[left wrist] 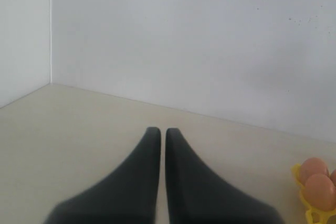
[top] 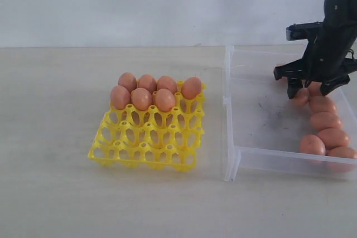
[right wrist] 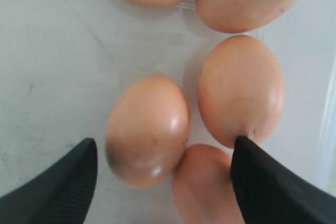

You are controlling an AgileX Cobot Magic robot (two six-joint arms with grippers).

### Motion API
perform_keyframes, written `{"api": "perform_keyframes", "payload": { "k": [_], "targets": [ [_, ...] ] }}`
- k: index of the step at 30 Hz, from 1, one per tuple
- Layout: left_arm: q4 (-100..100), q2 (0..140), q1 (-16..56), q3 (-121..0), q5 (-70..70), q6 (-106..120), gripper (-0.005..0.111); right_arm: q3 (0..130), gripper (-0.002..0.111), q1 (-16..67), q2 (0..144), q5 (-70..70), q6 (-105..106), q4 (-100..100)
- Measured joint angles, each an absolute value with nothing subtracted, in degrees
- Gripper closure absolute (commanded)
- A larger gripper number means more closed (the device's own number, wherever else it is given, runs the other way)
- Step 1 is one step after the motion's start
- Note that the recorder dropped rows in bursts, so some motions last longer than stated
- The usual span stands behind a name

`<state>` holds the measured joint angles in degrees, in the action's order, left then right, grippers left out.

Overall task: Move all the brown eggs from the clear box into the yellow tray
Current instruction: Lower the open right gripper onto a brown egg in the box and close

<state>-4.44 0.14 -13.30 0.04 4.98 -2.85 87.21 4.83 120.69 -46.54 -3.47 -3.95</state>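
The pale table [top: 56, 165] fills most of my exterior feed. On its right side sits the clear box [top: 228, 110]. Its floor is bare and smudged on the left, and the brown eggs [top: 325, 121] that remain lie in a line along its right side. I count at least six there. The frame edge cuts the box off, and the arm covers the far end of the line, so I cannot give a total.

Just to the left of the box, and not touching it, is the yellow tray [top: 148, 143]. Seven eggs fill its two back rows, four behind and three in front, and the nearer cups are empty.

The right gripper [top: 312, 86] is down inside the box. On its wrist feed its fingers [right wrist: 63, 182] are spread wide to either side of one egg [right wrist: 147, 129], and they grasp nothing.

The left gripper [left wrist: 159, 129] appears only on its own feed. Its fingers are clenched almost together above bare table, with nothing between them.
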Motion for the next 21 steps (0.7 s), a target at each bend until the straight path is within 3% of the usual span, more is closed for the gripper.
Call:
{"api": "perform_keyframes", "payload": {
  "k": [10, 16, 21],
  "targets": [
    [-4.4, 0.1, -13.3, 0.0, 5.0, -2.8, 0.103, 87.2, 0.045, 4.8, 120.7, -42.2, -5.1, 5.1],
    [-4.4, 0.1, -13.3, 0.0, 5.0, -2.8, 0.103, 87.2, 0.062, 4.8, 120.7, -40.4, -7.2, 5.2],
    [-4.4, 0.1, -13.3, 0.0, 5.0, -2.8, 0.103, 87.2, 0.064, 4.8, 120.7, -39.5, -8.2, 5.4]
  ]
}}
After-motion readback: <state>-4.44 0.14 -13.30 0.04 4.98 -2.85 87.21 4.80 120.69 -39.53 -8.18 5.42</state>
